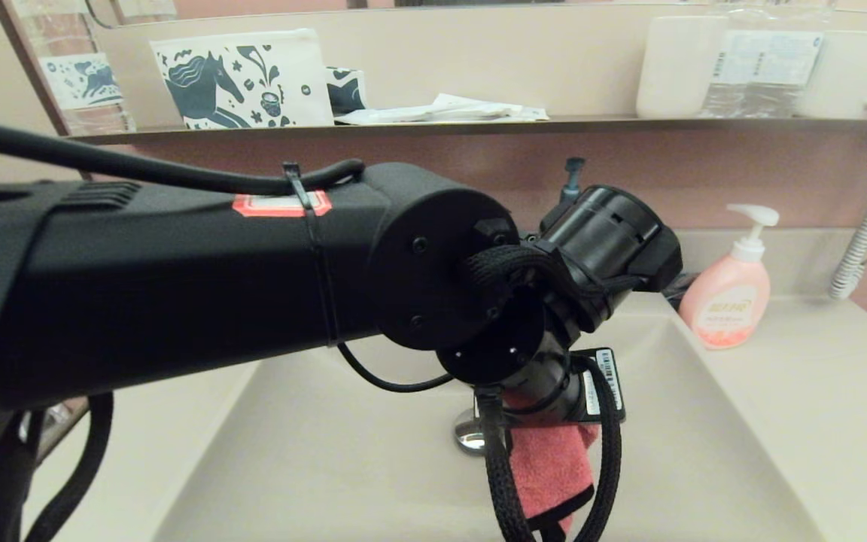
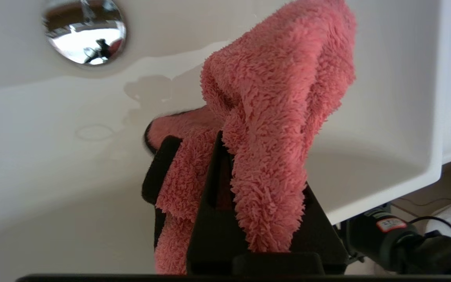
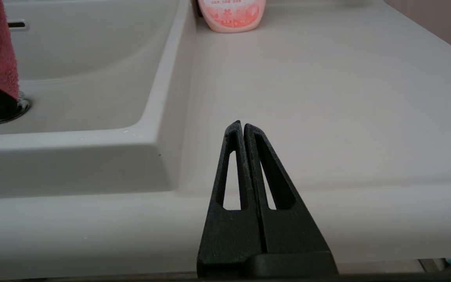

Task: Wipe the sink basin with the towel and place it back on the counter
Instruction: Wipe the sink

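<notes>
Left gripper (image 2: 225, 168): clamping the towel (image 2: 272, 117), hanging inside the sink basin (image 2: 53, 176) near the drain plug (image 2: 84, 33).
Right gripper (image 3: 243, 129): resting pressed together near the counter (image 3: 327, 98).
Remaining: finishing wiping, returning towel to counter.

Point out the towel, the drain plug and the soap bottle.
towel (image 2: 272, 117), left wrist view, on the fuzzy fold above the fingers.
drain plug (image 2: 83, 33), left wrist view, on the middle of its chrome cap.
soap bottle (image 1: 727, 301), head view, on its pink body.
</notes>
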You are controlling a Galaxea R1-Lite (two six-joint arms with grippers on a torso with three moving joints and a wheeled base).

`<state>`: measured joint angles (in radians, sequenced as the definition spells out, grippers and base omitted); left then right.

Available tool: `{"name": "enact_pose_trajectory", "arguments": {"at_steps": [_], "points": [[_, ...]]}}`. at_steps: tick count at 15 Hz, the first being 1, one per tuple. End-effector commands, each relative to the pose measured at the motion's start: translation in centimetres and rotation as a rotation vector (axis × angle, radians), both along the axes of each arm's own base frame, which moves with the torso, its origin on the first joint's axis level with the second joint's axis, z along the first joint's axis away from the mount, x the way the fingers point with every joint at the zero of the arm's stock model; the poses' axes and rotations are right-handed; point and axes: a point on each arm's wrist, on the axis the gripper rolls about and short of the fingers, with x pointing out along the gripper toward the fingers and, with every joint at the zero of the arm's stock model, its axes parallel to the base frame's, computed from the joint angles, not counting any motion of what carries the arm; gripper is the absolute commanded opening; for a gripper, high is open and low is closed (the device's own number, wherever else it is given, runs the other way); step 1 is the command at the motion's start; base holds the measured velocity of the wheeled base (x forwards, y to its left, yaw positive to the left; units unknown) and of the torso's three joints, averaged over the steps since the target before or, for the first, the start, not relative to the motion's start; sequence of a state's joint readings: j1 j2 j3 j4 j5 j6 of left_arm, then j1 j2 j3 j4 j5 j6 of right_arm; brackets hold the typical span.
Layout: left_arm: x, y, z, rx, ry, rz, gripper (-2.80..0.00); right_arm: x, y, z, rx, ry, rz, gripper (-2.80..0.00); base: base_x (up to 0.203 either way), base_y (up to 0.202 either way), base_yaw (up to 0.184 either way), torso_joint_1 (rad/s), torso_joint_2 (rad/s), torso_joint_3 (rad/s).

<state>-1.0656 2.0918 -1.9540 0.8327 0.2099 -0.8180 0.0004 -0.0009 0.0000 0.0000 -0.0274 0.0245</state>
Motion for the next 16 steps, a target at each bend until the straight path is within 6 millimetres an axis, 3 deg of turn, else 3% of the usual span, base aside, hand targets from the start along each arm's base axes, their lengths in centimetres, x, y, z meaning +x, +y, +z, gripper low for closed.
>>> {"name": "enact_pose_trajectory", "arguments": {"at_steps": [1,7,16], "points": [[0.1,-0.7,-1.0,-0.008,0.024,0.023,-2.8,0.0,0.0,0.0,0.0,0.001,0.001,-2.8,0.0,0.0,0.0,0.0,0.0,0.0],[1.1,-3.4,-5.2,-0.005,0.062,0.035,-2.8,0.0,0.0,0.0,0.0,0.001,0.001,-2.8,0.0,0.0,0.0,0.0,0.0,0.0],[-0.6,-6.7,-11.9,0.138,0.057,0.085,-2.8,0.0,0.0,0.0,0.0,0.001,0.001,-2.8,0.0,0.0,0.0,0.0,0.0,0.0]]}}
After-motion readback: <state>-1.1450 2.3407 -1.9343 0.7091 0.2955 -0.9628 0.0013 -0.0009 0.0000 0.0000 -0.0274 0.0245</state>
